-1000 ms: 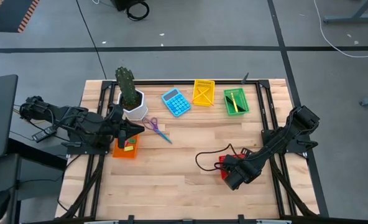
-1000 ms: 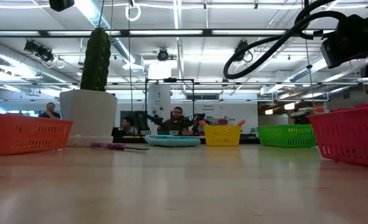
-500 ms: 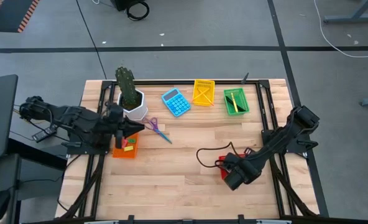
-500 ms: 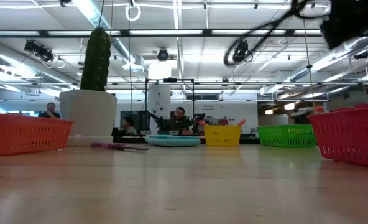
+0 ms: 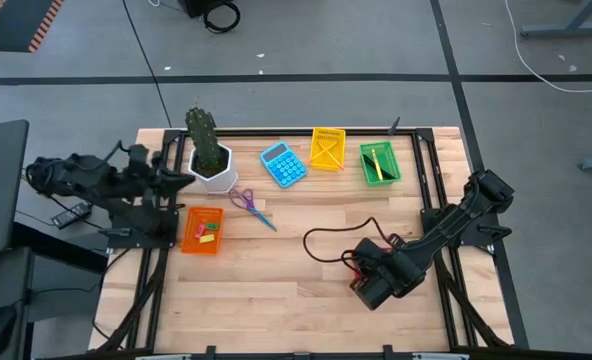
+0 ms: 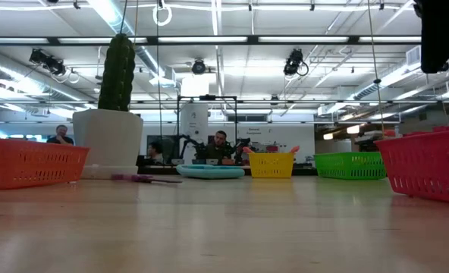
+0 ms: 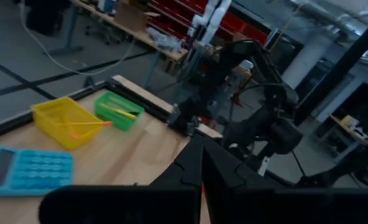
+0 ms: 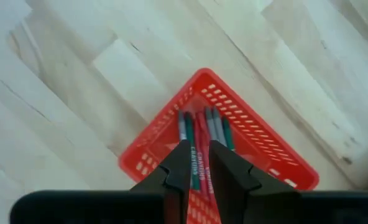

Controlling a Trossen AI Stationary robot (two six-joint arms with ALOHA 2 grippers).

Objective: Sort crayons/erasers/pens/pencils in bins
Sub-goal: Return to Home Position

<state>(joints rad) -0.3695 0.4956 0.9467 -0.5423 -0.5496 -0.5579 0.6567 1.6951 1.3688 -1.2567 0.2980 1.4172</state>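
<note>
"On the table's right side, where is the right gripper point(image 8: 199, 149)?"

"Above the red bin point(image 8: 246, 121). Its fingers are parted by a narrow slit and grip nothing. Grey, green and red crayons point(image 8: 201, 129) lie side by side in that bin."

"And the left gripper point(image 7: 199, 140)?"

"At the table's left edge, near the white plant pot point(image 5: 214, 172), with its fingers pressed together."

"The other bins?"

"The orange bin point(image 5: 189, 241) sits near the left edge, with pink and green erasers point(image 5: 207, 231) inside. The yellow bin point(image 5: 328, 165) and green bin point(image 5: 379, 179) stand side by side at the far edge, with pencils point(image 5: 326, 148) in each. A blue calculator point(image 5: 283, 164) lies beside the yellow one."
</note>
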